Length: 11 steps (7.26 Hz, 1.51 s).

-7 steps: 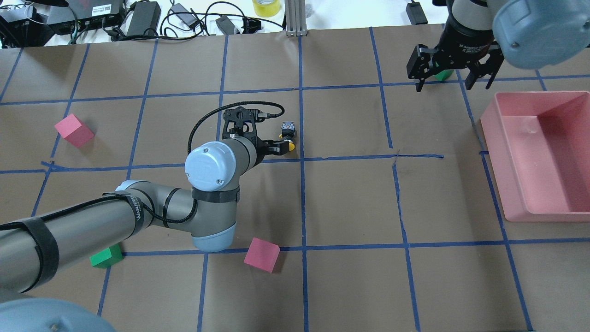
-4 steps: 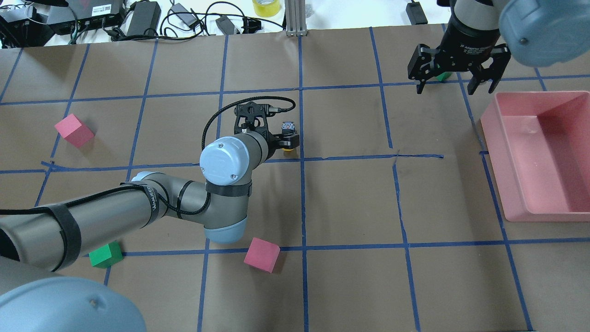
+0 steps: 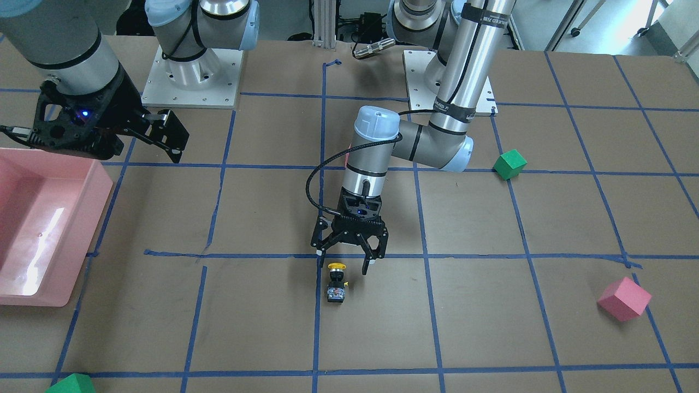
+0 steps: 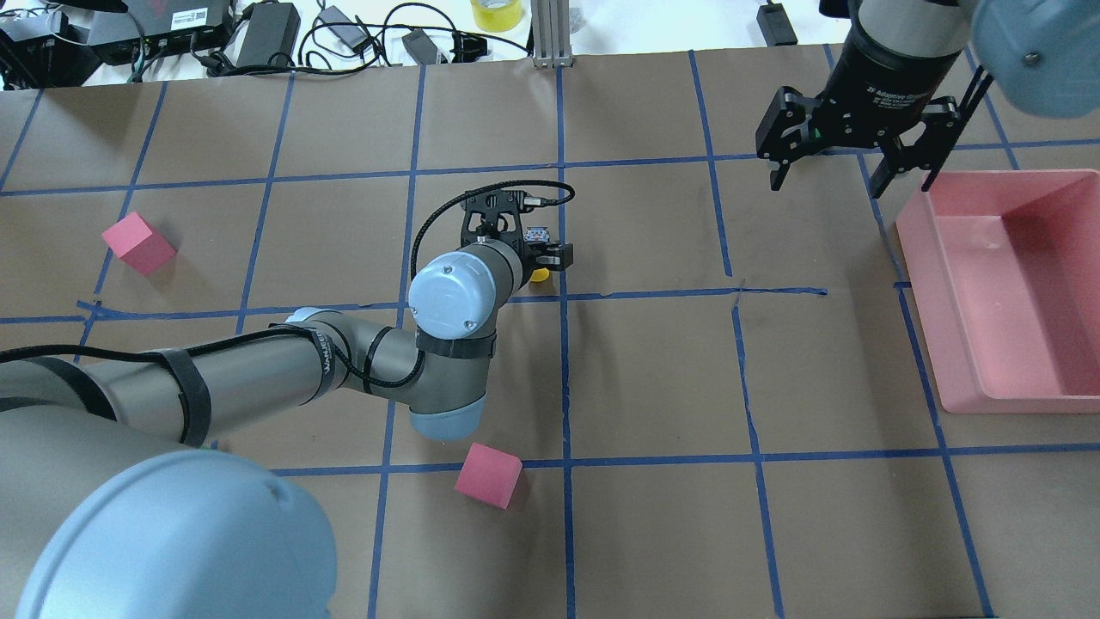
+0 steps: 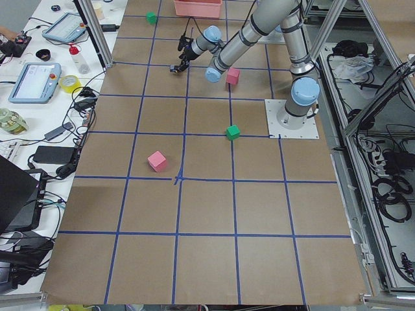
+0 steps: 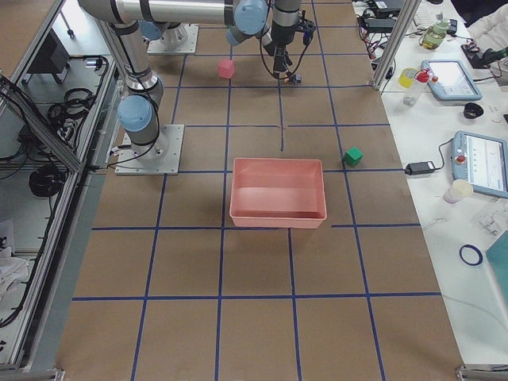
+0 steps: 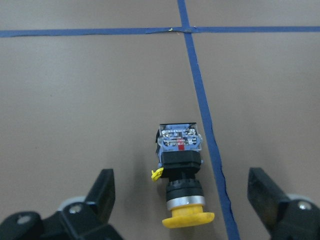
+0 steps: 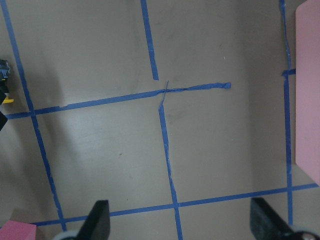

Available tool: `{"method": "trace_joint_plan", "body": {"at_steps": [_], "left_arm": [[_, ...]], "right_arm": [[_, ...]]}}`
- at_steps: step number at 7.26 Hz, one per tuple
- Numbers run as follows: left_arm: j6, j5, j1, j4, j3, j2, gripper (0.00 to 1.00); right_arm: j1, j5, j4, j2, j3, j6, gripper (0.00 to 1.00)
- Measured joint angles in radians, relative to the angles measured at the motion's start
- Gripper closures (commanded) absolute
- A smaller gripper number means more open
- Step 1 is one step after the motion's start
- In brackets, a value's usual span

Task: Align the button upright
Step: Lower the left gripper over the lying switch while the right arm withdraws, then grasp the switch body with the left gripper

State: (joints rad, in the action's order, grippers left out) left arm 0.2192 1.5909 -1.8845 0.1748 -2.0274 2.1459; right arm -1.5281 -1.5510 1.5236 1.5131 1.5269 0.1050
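Observation:
The button [image 3: 335, 282] lies on its side on the brown paper next to a blue tape line, yellow cap toward the robot, silvery base away. It also shows in the overhead view [image 4: 539, 249] and the left wrist view [image 7: 180, 170]. My left gripper [image 3: 343, 263] is open and points down just above the cap end. Its fingers [image 7: 104, 192] stand on either side of the cap without touching it. My right gripper [image 4: 851, 176] is open and empty, high over the far right of the table next to the pink bin.
A pink bin [image 4: 945, 344] stands at the right edge. A pink cube [image 4: 488, 475] lies near my left elbow and another [image 4: 137, 243] at the far left. Green cubes [image 3: 509, 164] [image 3: 71, 383] lie apart from the button.
My left arm has moved right, so the open gripper now straddles the button's cap. My right gripper has drifted slightly. The button has not moved.

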Motion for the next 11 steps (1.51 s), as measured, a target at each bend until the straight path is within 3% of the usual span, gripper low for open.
{"method": "trace_joint_plan", "body": {"at_steps": [4, 7, 8, 10, 11], "left_arm": [[-0.02, 0.052, -0.031, 0.077, 0.01, 0.064, 0.06], [-0.02, 0.079, -0.054, 0.08, 0.012, 0.076, 0.06], [-0.02, 0.08, -0.055, 0.08, 0.012, 0.078, 0.1], [-0.022, 0.084, -0.056, 0.08, 0.011, 0.081, 0.33], [-0.023, 0.087, -0.056, 0.08, 0.011, 0.081, 0.37]], "right_arm": [[0.001, 0.078, -0.058, 0.003, -0.004, -0.018, 0.0], [0.007, -0.021, -0.043, -0.003, 0.007, -0.055, 0.0], [0.012, -0.055, -0.022, -0.005, 0.009, -0.052, 0.0], [0.015, -0.068, 0.004, -0.006, 0.007, -0.051, 0.0], [0.016, -0.051, 0.007, -0.007, 0.008, -0.053, 0.0]]}}
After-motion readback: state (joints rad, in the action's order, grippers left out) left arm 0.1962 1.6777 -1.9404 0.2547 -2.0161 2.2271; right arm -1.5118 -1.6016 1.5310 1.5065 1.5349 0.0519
